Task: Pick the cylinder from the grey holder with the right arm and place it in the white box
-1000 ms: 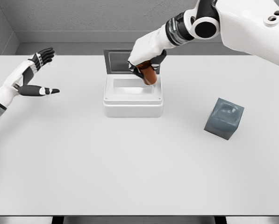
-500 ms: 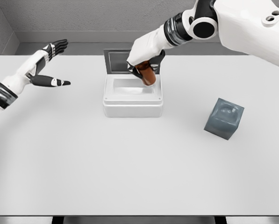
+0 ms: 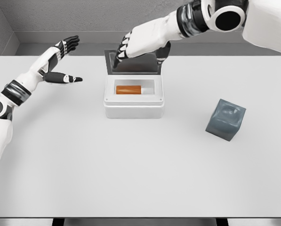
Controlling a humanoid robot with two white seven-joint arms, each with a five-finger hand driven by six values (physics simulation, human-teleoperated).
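Observation:
An orange-brown cylinder (image 3: pixel 129 89) lies on its side inside the white box (image 3: pixel 134 108), whose dark lid (image 3: pixel 133 63) stands open behind it. My right hand (image 3: pixel 139 47) hovers above the box's back edge with fingers spread and nothing in them. The grey holder (image 3: pixel 225 119), a dark cube, stands on the table to the right of the box. My left hand (image 3: pixel 61 63) is raised over the table's far left, fingers extended and holding nothing.
The white table (image 3: pixel 140 165) stretches wide in front of the box. A grey wall runs behind the table's far edge.
The right hand let go of the cylinder, which now lies in the box, and the hand rose up and back with fingers spread. The left arm moved farther right and up.

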